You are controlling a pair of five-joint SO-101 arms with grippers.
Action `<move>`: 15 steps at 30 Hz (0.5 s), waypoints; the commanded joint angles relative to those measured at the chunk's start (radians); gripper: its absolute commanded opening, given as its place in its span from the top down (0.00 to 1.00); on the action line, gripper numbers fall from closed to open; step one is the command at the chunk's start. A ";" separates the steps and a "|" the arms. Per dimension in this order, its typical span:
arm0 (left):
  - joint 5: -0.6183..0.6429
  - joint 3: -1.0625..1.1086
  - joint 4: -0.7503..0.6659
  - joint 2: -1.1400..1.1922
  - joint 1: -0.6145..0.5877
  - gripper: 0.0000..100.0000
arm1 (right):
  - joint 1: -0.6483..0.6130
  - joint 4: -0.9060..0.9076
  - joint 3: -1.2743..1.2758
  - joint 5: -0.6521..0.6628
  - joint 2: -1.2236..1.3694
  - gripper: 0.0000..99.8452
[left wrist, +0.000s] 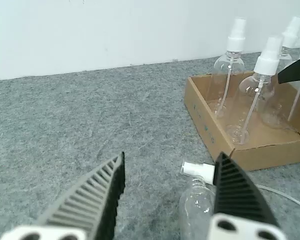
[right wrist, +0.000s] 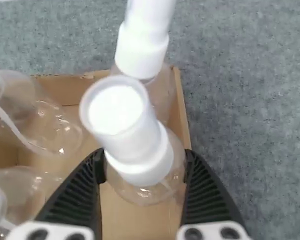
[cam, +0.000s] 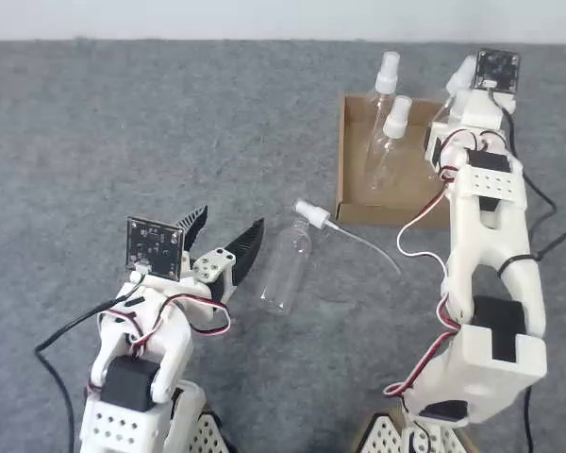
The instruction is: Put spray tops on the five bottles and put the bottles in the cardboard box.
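Note:
A cardboard box point(cam: 354, 203) sits at the back right with capped clear bottles standing in it point(cam: 389, 90). My right gripper point(right wrist: 142, 155) hangs over the box's far corner, shut on a bottle point(right wrist: 140, 185) with a white spray top point(right wrist: 122, 117). Another clear bottle point(cam: 288, 264) lies on the grey mat in front of the box, its spray top point(cam: 311, 212) loosely at the neck and its tube point(cam: 373, 247) trailing out. My left gripper point(cam: 231, 219) is open just beside that lying bottle point(left wrist: 197, 200), with nothing between its fingers point(left wrist: 100, 200).
Grey felt covers the table, with free room to the left and behind the left arm. The box wall point(left wrist: 210, 125) stands just past the lying bottle. A white wall runs along the back. Cables hang from both arms.

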 commanded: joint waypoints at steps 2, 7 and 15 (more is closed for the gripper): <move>0.005 -0.004 -0.028 -0.012 -0.006 0.74 | 0.007 0.002 -0.014 -0.003 -0.025 0.99; 0.005 -0.004 -0.028 -0.012 -0.008 0.74 | 0.007 0.004 -0.014 -0.003 -0.024 0.99; 0.005 -0.004 -0.028 -0.012 -0.008 0.74 | 0.008 -0.005 -0.023 -0.003 0.033 0.99</move>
